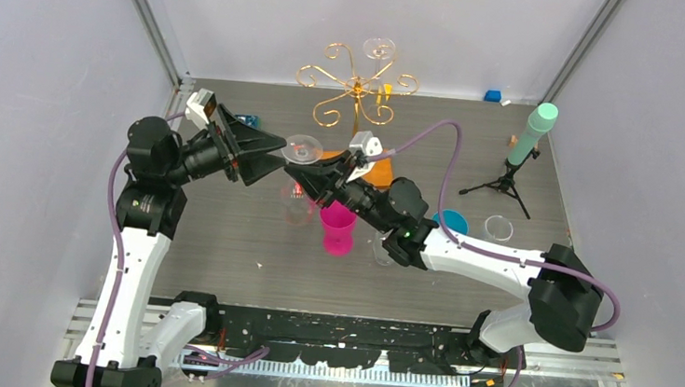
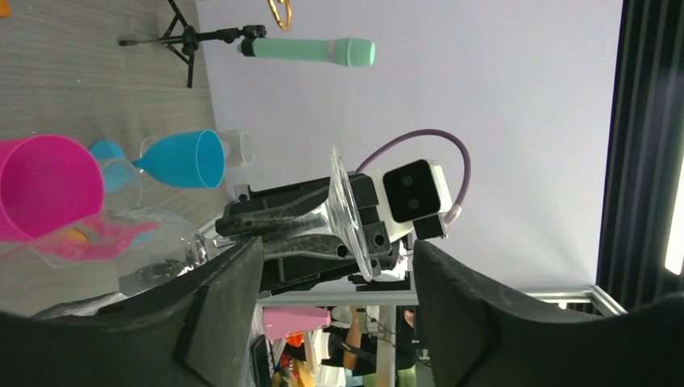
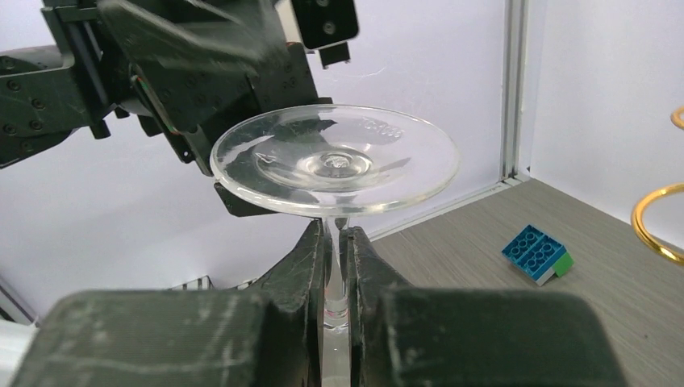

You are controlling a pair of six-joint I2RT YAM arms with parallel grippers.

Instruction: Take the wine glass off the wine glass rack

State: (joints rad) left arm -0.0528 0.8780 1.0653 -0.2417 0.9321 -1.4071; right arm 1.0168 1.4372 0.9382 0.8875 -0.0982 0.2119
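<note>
Wine glass (image 3: pixel 335 161): one clear glass, off the rack. It is held near the centre of the top view, below and left of the gold scrolls, with no wire touching it. Its round foot sits above the fingers and its bowl lies on the other side of them.
Right gripper (image 3: pixel 337 242): clamped on the glass stem just under the foot, with a finger on either side.
Left gripper (image 2: pixel 339 258): released. Its two fingers stand wide apart at the bottom of its own view, and the glass foot shows past the gap, touching neither.
Wine glass rack (image 1: pixel 357 87): one gold wire stand, top centre of the overhead view. Its orange-brown base (image 1: pixel 376 171) shows just behind the right gripper.
Glass on rack (image 1: pixel 379 49): one more clear glass appears to hang among the upper right scrolls. Its outline is faint.
Pink cup (image 1: pixel 338 228): one, upright on the table just below the right gripper.
Blue goblet (image 2: pixel 181 159): one, beside the pink cup in the left wrist view.
Clear cup (image 1: pixel 498 228): one, right of centre and near the blue goblet.
Mint cylinder (image 1: pixel 531 135): one, mounted on one black tripod (image 1: pixel 506 184) at the upper right.
Toy bricks: two. One is blue and green (image 3: pixel 536 254), on the table at the right of the right wrist view. The other is a small blue block (image 1: pixel 492 96) by the back wall.
Arms: two, meeting at mid-frame with their grippers facing each other.
</note>
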